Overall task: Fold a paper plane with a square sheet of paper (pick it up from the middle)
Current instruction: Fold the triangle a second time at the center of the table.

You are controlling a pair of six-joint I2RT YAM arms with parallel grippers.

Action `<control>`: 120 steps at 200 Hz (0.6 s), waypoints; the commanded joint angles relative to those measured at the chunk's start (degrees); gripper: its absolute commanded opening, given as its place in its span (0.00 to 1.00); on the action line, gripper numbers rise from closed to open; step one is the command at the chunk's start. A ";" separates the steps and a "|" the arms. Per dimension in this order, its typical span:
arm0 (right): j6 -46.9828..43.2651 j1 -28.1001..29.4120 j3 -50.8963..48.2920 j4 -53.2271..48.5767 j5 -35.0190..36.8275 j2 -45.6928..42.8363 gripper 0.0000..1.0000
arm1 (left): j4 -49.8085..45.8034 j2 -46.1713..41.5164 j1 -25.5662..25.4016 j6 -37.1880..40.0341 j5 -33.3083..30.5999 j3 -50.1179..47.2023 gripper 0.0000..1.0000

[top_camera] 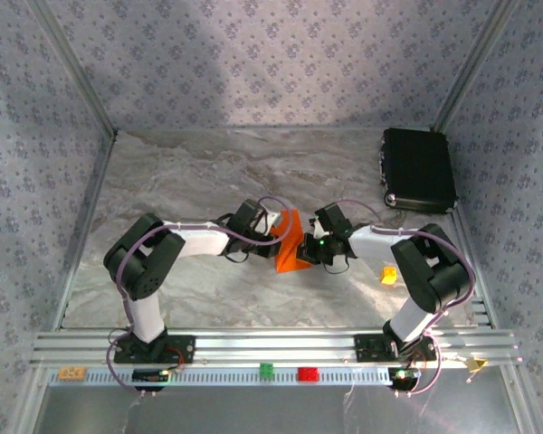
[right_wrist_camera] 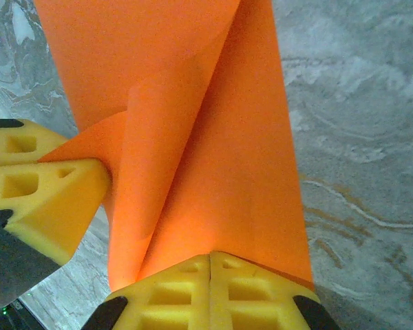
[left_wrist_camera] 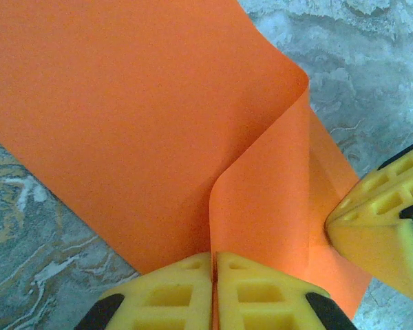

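since both grippers pinch the same square sheet of paper [top_camera: 288, 240], what matters most is how the sheet lies between them. in the top view the orange sheet sits over the middle of the marble table [top_camera: 190, 172] and seems to rest on it. the left gripper [top_camera: 261, 222] is at its left side and the right gripper [top_camera: 313, 244] at its right side. neither arm is nearer than the other (each one is touching the paper).

in the left wrist view the yellow fingers [left_wrist_camera: 172, 295] are pressed tight together on the paper's near edge. the sheet runs up and away from them, bent over on itself in a soft curl, not a sharp crease. in the right wrist view the right gripper's fingers [right_wrist_camera: 255, 295] are squeezed tight on the paper too, at a spot where two layers meet, and the paper's long side runs straight away from them. each wrist view also shows a yellow finger of the other gripper right at the paper's side, so the two grips sit close together.

i think the fold is only begun: the layers are loose and no plane shape shows yet. the next move likely needs one gripper to hold firm while the other works along the fold line.
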 commanded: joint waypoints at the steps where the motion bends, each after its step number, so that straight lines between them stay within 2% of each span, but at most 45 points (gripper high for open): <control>1: -0.69 -0.23 -0.65 -3.58 1.46 -0.06 0.01 | -0.28 0.84 0.39 0.89 -0.55 1.38 0.09; 120: -0.75 -0.33 -0.64 -3.72 1.48 -0.06 0.01 | 0.13 1.54 0.38 0.78 -1.14 1.21 0.09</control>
